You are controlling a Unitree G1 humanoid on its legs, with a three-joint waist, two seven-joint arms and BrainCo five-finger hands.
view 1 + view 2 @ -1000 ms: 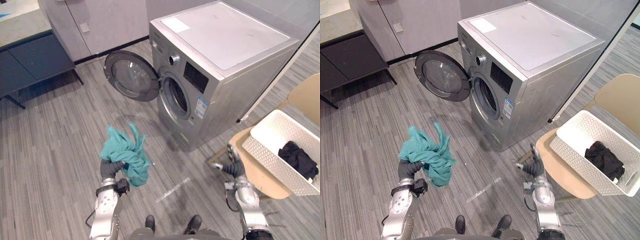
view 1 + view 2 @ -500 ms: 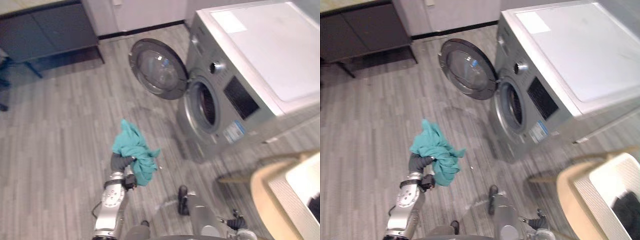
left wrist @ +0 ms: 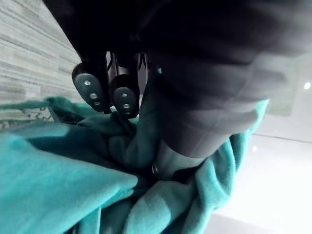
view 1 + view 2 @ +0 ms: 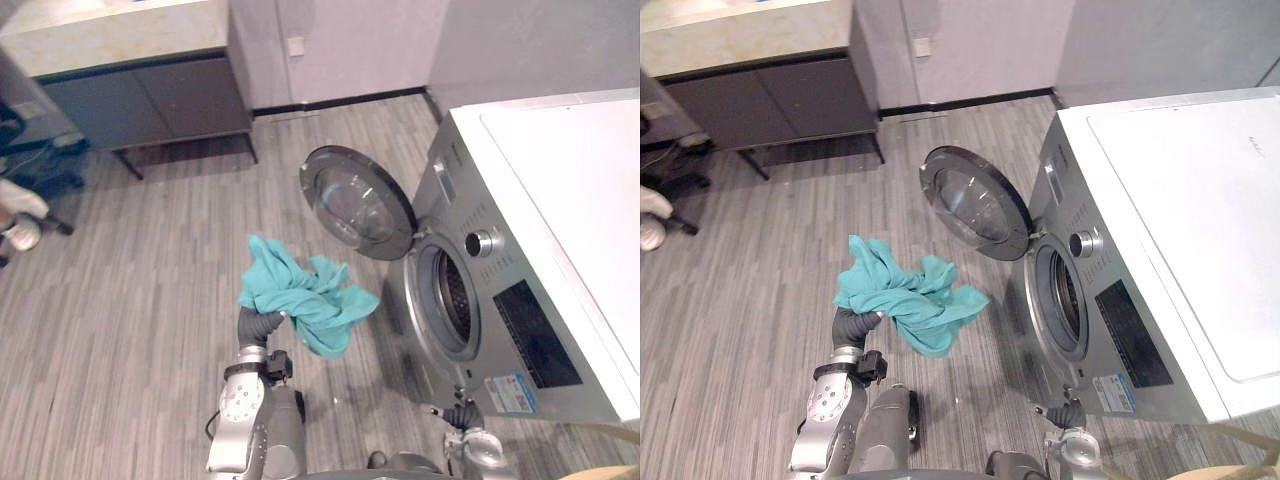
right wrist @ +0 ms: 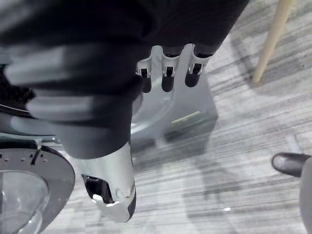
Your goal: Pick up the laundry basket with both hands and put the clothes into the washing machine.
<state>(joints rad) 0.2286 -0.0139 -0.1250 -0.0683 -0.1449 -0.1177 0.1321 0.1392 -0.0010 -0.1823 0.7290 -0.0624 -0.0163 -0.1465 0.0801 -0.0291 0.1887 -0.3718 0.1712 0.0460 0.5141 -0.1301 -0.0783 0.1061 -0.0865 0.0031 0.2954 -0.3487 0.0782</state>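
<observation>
L hand [image 4: 257, 326] curled round teal cloth [image 4: 305, 293], held up above floor [image 4: 140, 300], near washing machine [image 4: 530, 340] w/ door [image 4: 355, 203] swung open. R hand [image 4: 461, 415] low by machine front, fingers relaxed & straight, holding nothing

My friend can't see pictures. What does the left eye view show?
The left robot hand holds up a bunched teal cloth near the silver washing machine, whose round door stands open. A dark cabinet stands behind.
</observation>
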